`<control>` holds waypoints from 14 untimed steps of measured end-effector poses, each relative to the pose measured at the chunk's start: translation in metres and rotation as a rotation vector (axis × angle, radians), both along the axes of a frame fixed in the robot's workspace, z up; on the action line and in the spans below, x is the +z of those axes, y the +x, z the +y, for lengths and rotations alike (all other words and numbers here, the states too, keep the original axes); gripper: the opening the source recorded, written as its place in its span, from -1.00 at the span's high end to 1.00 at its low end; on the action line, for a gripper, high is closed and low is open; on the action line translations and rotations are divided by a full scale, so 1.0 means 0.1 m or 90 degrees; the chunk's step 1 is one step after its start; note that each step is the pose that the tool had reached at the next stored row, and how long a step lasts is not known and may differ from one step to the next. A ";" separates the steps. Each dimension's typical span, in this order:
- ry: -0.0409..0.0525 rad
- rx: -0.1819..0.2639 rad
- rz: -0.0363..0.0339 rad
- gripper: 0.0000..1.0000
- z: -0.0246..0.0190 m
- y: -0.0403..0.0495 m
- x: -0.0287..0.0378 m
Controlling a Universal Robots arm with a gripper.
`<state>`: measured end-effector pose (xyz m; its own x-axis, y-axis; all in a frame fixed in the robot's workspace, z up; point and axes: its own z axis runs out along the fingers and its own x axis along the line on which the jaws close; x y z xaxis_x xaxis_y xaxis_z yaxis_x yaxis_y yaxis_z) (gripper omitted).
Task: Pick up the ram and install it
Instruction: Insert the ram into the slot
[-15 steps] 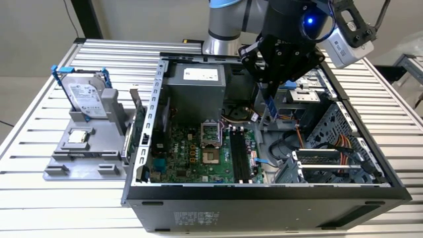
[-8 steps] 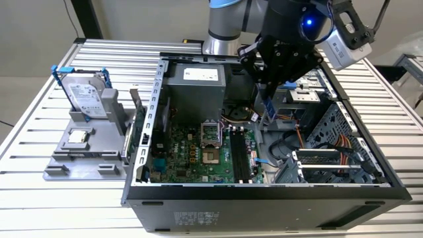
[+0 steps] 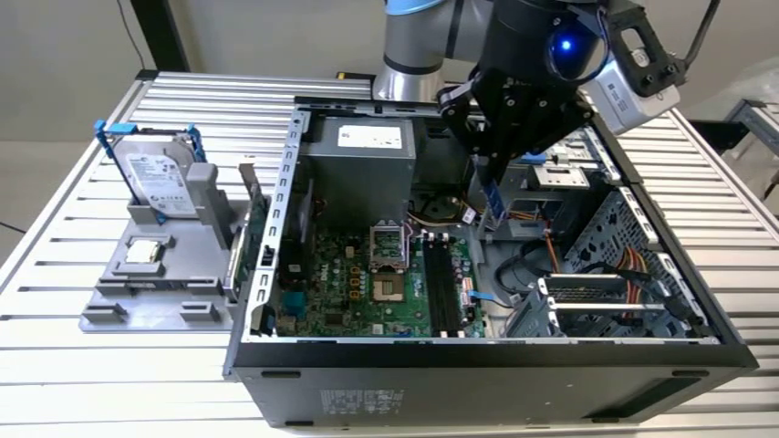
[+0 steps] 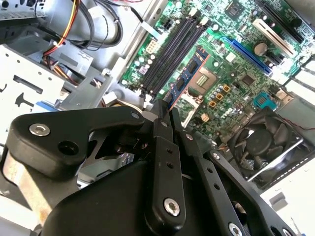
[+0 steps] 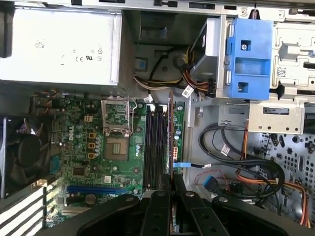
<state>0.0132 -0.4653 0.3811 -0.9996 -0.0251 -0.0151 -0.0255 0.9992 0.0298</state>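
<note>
An open computer case [image 3: 487,383] lies on the slatted tabletop [image 3: 73,383], motherboard [image 3: 353,283] exposed. At its nine o'clock, in the exterior view, a gray stand [image 3: 152,292] holds an upright silver hard drive [image 3: 159,182].

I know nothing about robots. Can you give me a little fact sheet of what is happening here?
gripper: shut on the ram, over the open computer case
ram position: hangs above the motherboard, not in a slot
memory slots: black, look empty
grey stand: at the exterior view's left, outside the case, carrying the hard drive and processor chip
</note>
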 end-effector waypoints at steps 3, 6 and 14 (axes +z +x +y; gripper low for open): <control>0.0017 -0.004 0.0000 1.00 0.000 0.000 -0.013; 0.0043 -0.008 0.0000 1.00 0.000 0.001 -0.026; 0.0045 -0.008 0.0002 1.00 0.000 0.030 -0.074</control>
